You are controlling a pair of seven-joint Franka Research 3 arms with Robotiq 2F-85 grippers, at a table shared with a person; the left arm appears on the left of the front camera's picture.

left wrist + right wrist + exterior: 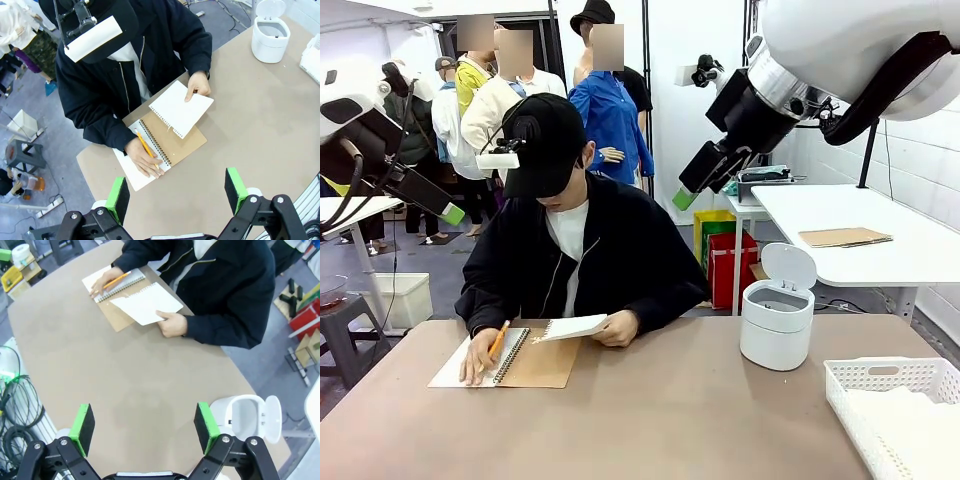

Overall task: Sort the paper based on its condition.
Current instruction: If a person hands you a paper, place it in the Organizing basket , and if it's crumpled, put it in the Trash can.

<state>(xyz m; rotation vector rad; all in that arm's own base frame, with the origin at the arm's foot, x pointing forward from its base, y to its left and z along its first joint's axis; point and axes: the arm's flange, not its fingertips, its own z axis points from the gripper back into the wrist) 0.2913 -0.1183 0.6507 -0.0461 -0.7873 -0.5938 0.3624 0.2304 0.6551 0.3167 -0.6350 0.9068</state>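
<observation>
left gripper (176,192), right gripper (143,426): spread, empty | thin white paper sheet (180,107) pinched in person's hand (197,87) | you risk tearing it by grabbing early

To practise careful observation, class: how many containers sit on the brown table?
2. A white bin, lid raised, stands right of the person; a white slotted basket sits at the near right corner.

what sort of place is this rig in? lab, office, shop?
Likely a robotics lab or data-collection room: the left claw and right claw hang open over a shared table, mannequins stand behind the seated person, and coloured crates sit by a white workbench.
</observation>
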